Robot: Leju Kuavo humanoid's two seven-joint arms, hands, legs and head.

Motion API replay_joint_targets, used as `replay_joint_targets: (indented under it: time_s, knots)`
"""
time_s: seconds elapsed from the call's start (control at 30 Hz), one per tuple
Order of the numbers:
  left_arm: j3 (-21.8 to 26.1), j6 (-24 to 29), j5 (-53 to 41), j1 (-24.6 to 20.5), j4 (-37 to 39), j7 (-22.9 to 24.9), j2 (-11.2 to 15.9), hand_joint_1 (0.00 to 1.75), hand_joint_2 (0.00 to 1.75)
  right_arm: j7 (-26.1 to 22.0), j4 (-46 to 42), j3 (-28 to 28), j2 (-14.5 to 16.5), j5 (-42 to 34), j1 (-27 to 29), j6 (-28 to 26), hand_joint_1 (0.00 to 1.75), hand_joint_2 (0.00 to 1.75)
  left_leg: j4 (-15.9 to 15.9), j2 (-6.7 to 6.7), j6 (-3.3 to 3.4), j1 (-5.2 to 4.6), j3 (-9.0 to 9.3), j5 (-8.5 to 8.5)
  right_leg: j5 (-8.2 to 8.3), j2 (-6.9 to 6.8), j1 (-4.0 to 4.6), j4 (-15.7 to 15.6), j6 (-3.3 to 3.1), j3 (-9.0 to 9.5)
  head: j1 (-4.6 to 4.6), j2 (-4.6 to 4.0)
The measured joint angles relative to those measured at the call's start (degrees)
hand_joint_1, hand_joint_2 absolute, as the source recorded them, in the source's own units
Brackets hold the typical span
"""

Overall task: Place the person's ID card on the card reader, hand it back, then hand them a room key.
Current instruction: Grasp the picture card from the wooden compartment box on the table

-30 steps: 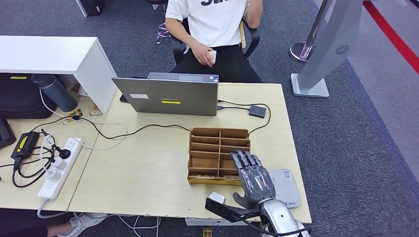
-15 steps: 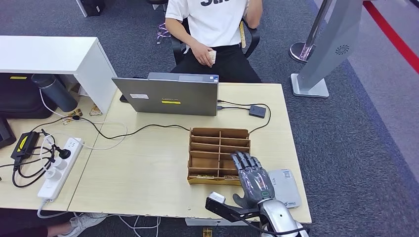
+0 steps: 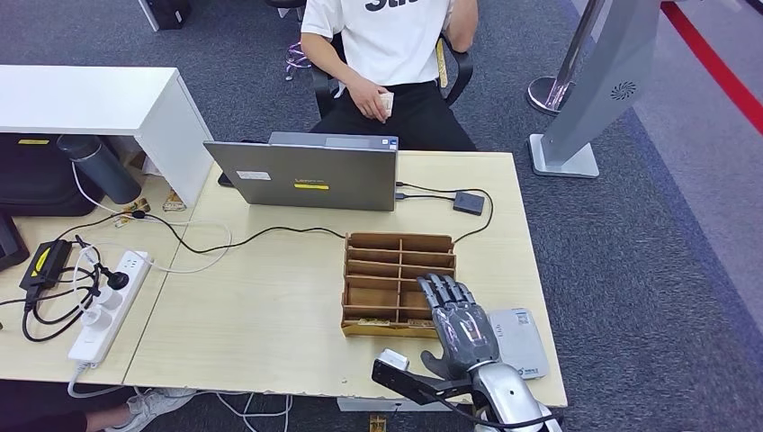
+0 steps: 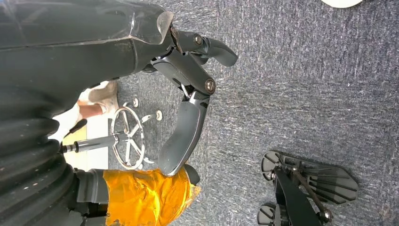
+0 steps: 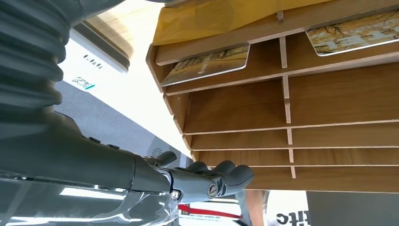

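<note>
Right hand (image 3: 463, 324) is hovering flat over the near right corner of the wooden card rack (image 3: 396, 243), fingers (image 5: 221, 178) stretched forward and slightly fanned, holding nothing. Left hand (image 4: 188, 94) is hanging down by the floor, loose, thumb and fingers apart, nothing in it, so the right is by far the nearer one for the coming move. The grey card reader (image 3: 526, 346) is lying just beside my right wrist on the outer side, its top bare. The seated person's hand (image 3: 373, 97) is holding something small and pale across the table (image 3: 270, 306); too small to say whether that is the ID card. Judging by where my hand is hanging, I am going for a room key. One room key card (image 5: 207, 63) is standing on edge, leaning, in what looks like the near row of the rack, in the column on the reader's side, below and just ahead of my palm; a second key card (image 5: 357, 30) is standing in the neighbouring column. Both are standing with their long axis across the slot, crosswise to my fingers, so I am reckoning on lowering the fingertips into the slot and pinching the card's upper long edge.
</note>
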Motion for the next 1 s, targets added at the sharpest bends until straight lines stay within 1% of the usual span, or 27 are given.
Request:
replay_joint_targets:
  time_s: [1.0]
  knots:
    - [-0.01, -0.05, 0.0, -0.02, 0.0, 0.27, 0.0, 0.0, 1.75, -0.7, 0.64, 0.52, 0.0, -1.63, -0.07, 0.33, 0.0, 1.75, 0.0, 0.0, 0.0, 0.0, 0.0, 0.0, 0.0, 0.0, 0.0, 0.0, 0.0, 0.0, 0.0, 0.0]
